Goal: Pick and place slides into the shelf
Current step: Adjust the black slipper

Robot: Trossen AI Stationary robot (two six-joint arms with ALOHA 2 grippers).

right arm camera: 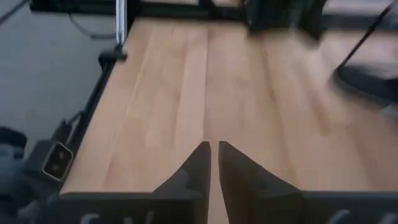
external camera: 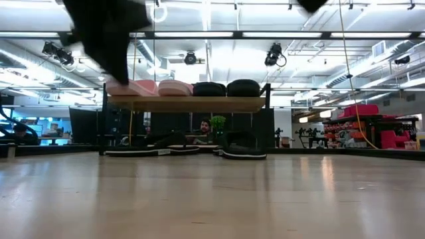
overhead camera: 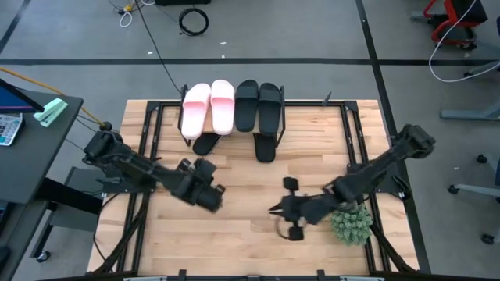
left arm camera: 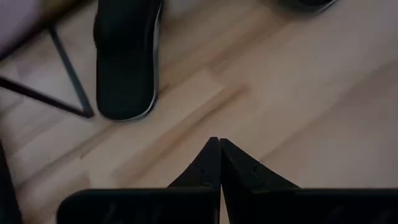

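Pale wooden bench [overhead camera: 250, 226] with a low shelf [overhead camera: 328, 102] at its far edge serves as the landmark. On the shelf's top board sit four slides in a row: two pink slides [overhead camera: 208, 107] and, beside them, two black slides [overhead camera: 258, 104]. Two thin black flip-flops lie lower down, poking out from under the shelf's front edge: one flip-flop [overhead camera: 206, 143] below the pink pair, the other flip-flop [overhead camera: 266, 146] below the black pair. The low view shows them resting under the top board, at about bench level.

The left end effector [overhead camera: 205, 193] hovers over bare wood in front of the shelf, near the flip-flop under the pink pair, fingers pressed together and holding nothing. The right end effector [overhead camera: 283, 209] hangs further from the shelf, fingers nearly shut with a thin gap, also empty. A small green plant [overhead camera: 349, 222] sits just beside the right arm.

All six slides appear to be at the shelf already, so the remaining work is probably only seating the flip-flops fully under the board. To do that well, the left fingers would need to spread before closing on a sole's thin edge, then push straight in between the black frame legs.

Open bench in front of the shelf gives free room; the frame legs and the plant are the things to avoid.
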